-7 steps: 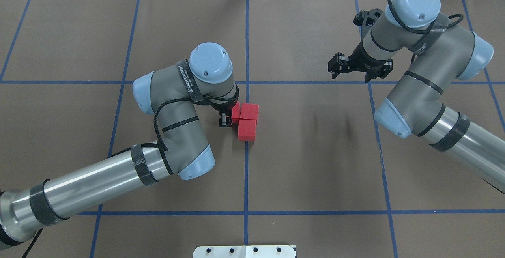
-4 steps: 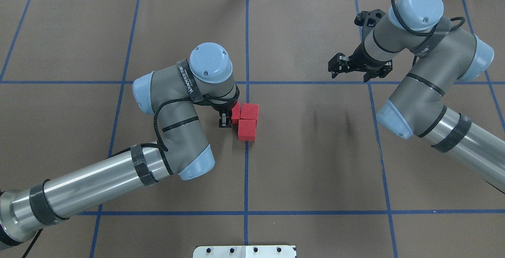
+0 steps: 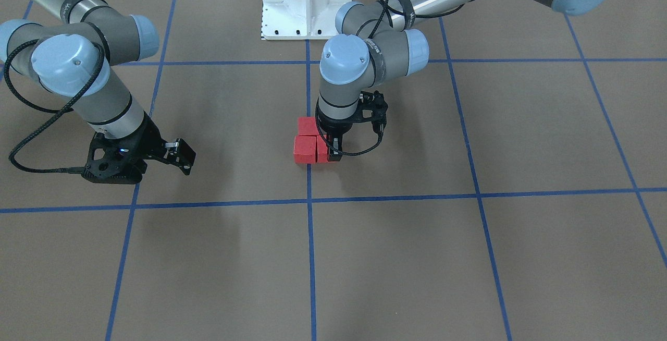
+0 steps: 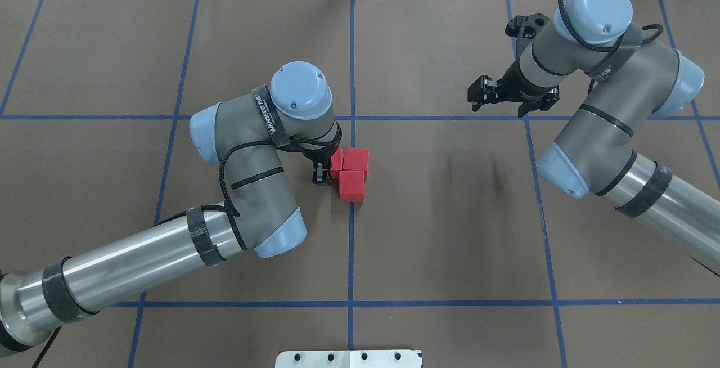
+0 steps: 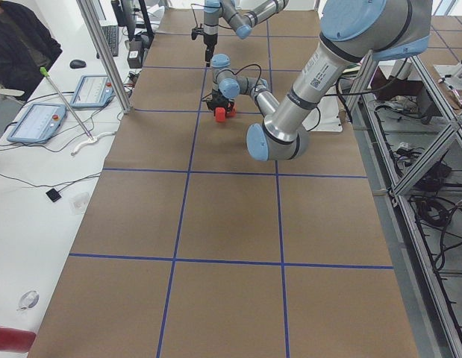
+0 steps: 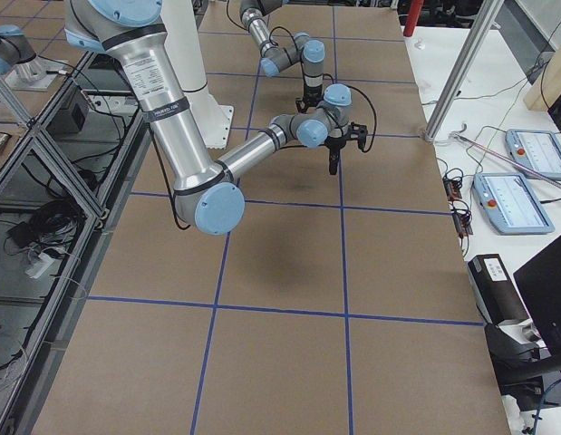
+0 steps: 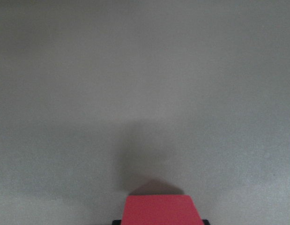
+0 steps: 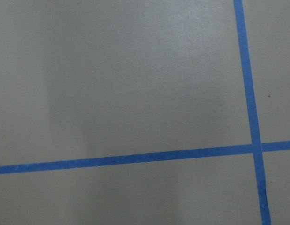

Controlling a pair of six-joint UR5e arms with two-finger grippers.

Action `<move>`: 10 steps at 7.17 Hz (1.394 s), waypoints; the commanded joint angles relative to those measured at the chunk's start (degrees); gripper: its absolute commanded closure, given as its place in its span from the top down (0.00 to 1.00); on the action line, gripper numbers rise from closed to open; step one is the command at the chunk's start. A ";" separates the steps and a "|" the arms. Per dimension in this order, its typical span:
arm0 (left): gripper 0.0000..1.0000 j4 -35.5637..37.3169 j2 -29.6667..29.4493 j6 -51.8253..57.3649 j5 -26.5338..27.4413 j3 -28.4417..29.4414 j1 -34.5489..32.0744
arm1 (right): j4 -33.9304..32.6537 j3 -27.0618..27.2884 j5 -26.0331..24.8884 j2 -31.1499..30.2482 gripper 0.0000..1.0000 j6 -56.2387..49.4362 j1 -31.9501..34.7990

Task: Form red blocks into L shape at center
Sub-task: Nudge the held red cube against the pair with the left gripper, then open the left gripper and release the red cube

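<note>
Three red blocks sit touching in an L on the centre blue line (image 4: 351, 244). One block (image 4: 356, 160) is at the far side, one (image 4: 352, 185) is nearer me, and the third (image 4: 336, 163) is to the left of the far one. My left gripper (image 4: 327, 170) points down and is opening around that third block, which fills the bottom edge of the left wrist view (image 7: 159, 211). In the front view the gripper (image 3: 330, 148) stands over this block (image 3: 327, 154), beside the other two (image 3: 305, 149). My right gripper (image 4: 509, 99) is open and empty, above the table far to the right.
The white base plate (image 4: 349, 358) lies at the near table edge. The right wrist view shows only a blue tape crossing (image 8: 254, 147). An operator (image 5: 14, 45) and tablets (image 5: 36, 123) are at a side bench beyond the table.
The right arm has drifted slightly to the right. The left gripper and the three blocks have stayed in place.
</note>
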 commanded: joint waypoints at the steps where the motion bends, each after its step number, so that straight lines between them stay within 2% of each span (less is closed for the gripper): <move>1: 1.00 -0.09 0.01 0.26 -0.26 0.00 0.10 | 0.00 0.00 0.00 0.00 0.99 0.08 0.00; 5: 1.00 1.65 0.36 0.88 -3.59 -2.09 -0.51 | 0.00 0.00 0.00 0.09 0.99 0.17 0.00; 7: 1.00 7.45 4.55 1.15 -3.77 -11.98 -0.43 | 0.00 0.09 0.00 0.18 0.99 0.17 0.61; 8: 1.00 7.99 9.11 1.23 -4.21 -17.44 -0.17 | 0.00 0.09 0.00 0.18 0.99 0.17 0.88; 10: 1.00 9.65 15.96 10.22 -4.21 -24.05 -0.43 | 0.00 0.18 0.44 0.18 0.99 -0.53 2.10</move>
